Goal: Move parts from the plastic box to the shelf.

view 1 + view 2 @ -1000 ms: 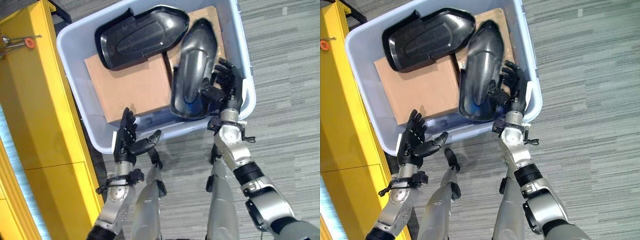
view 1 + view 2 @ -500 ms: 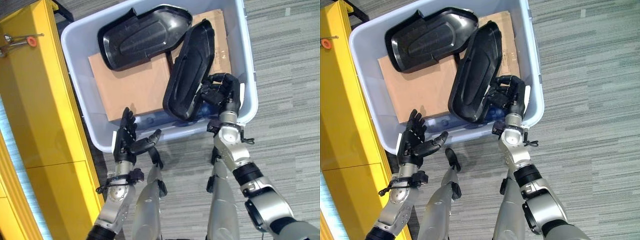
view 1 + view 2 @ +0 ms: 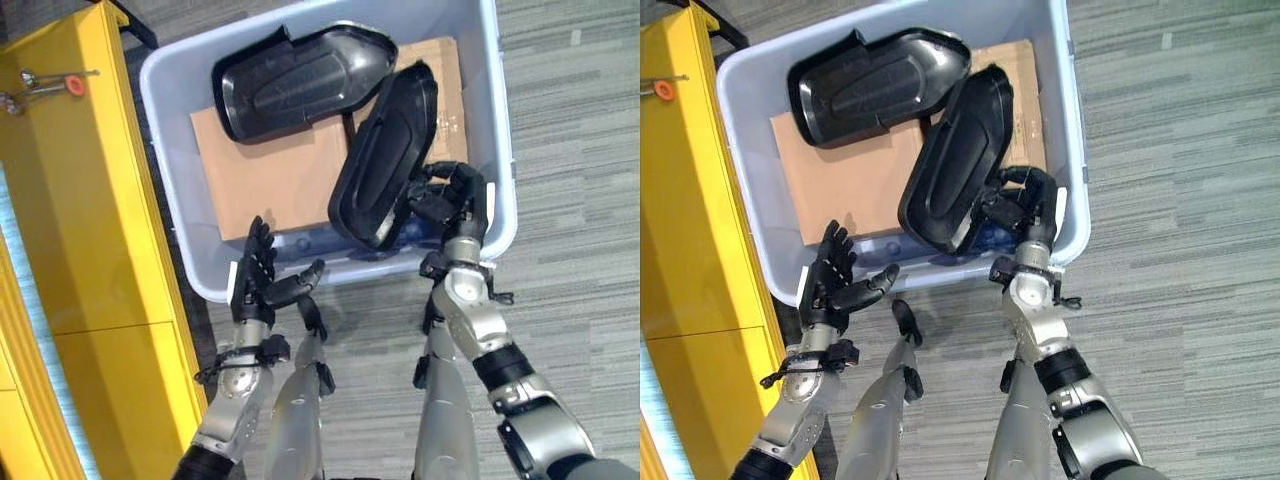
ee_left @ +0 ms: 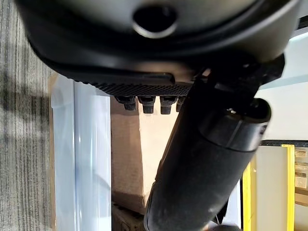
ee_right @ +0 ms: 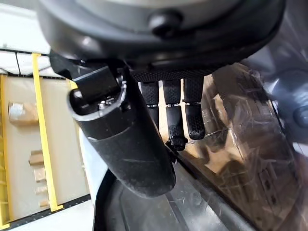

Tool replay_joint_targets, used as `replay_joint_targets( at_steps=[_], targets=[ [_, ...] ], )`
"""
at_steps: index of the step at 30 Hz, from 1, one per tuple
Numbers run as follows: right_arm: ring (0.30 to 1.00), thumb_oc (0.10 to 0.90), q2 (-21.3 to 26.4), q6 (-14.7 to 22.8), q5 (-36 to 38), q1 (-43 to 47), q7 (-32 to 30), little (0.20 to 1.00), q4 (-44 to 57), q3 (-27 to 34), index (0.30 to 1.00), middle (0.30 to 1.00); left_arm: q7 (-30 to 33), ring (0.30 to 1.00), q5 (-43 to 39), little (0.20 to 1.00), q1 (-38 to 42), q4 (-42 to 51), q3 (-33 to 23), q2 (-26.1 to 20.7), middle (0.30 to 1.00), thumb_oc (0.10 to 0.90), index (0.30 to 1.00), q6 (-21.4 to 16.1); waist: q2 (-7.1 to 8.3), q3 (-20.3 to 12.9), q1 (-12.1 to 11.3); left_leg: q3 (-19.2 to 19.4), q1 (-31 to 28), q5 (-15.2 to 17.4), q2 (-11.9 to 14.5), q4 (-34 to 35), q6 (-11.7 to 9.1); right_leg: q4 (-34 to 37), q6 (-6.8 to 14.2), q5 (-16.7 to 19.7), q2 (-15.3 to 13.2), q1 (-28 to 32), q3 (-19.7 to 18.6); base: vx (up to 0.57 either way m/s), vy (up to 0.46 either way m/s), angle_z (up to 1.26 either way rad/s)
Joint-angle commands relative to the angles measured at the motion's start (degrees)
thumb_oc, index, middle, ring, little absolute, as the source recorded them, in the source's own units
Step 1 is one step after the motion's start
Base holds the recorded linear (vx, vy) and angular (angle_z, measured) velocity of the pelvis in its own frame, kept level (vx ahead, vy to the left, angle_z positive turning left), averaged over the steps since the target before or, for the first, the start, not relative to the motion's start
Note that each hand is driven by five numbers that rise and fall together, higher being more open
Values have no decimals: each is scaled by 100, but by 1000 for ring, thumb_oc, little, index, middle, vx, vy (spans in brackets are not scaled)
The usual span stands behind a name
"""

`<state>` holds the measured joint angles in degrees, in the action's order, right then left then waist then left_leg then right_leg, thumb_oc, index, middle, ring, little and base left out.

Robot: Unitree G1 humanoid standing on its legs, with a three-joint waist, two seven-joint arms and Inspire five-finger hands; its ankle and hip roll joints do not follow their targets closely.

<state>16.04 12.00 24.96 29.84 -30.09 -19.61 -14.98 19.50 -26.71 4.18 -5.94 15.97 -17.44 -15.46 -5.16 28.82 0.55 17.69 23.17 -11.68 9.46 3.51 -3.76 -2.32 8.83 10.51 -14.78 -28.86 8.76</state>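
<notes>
A pale blue plastic box [image 3: 164, 120] sits on the floor with brown cardboard [image 3: 265, 180] in its bottom. My right hand [image 3: 455, 200] is shut on the lower edge of a long black moulded part [image 3: 385, 155], which stands tilted up on its edge inside the box. In the right wrist view, its fingers [image 5: 175, 118] curl over the part's glossy rim [image 5: 240, 159]. A second black part [image 3: 300, 75] lies flat at the far side of the box. My left hand [image 3: 255, 280] is open, held over the box's near wall, holding nothing.
A yellow shelf unit [image 3: 80, 220] stands along the left of the box, close to its wall. Grey striped carpet [image 3: 570, 180] lies to the right and in front.
My right hand has closed on the long black part and tipped it from lying flat up onto its edge. The camera view has shifted slightly. The left hand has stayed put.
</notes>
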Motion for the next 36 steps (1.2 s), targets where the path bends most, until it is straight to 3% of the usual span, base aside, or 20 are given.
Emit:
replay_joint_targets(
  at_steps=[1, 7, 20, 29, 36],
  targets=[
    [300, 400, -109, 497, 55, -135, 5, 300, 646, 243, 300, 300, -44, 1000, -79, 1000, -72, 160, -57, -232, 1000, 900, 1000, -120, 273, 97, 106, -244, -572, 473, 35, 53, -268, 10, -41, -123, 160, 250, 214, 2, -1, 7],
    [300, 400, 38, 507, -270, -364, -4, 300, 1188, 370, 300, 300, -133, 1000, -105, 1000, -170, 222, -137, -285, 1000, 900, 1000, -126, 322, 96, 96, -290, -974, 501, 36, 85, -270, 54, -19, -145, 153, 709, 257, 3, 0, 2],
    [300, 400, 363, 512, -697, -481, 89, 300, 1851, 547, 300, 300, -380, 1000, -136, 1000, -457, 283, -329, -405, 1000, 900, 1000, -94, 493, -329, 62, -321, -1294, 533, 78, 88, -259, 95, -12, -202, 163, 1046, 268, 9, 2, 2],
    [300, 400, 554, 488, -577, -884, 643, 300, 2249, 521, 300, 300, -586, 1000, -103, 1000, -625, 206, -522, -426, 1000, 900, 1000, -31, 599, -677, 47, -377, -1618, 646, 125, -12, -228, 3, -25, -358, 142, 1420, 297, 8, -2, 1],
    [300, 400, 593, 405, -313, -1274, 1168, 300, 2337, 468, 300, 300, -763, 1000, -104, 1000, -839, 62, -766, -412, 1000, 900, 1000, -10, 629, -1207, -6, -453, -2248, 725, 246, -25, -230, -323, -83, -784, 207, 2017, 435, 60, -37, 6]
  ],
)
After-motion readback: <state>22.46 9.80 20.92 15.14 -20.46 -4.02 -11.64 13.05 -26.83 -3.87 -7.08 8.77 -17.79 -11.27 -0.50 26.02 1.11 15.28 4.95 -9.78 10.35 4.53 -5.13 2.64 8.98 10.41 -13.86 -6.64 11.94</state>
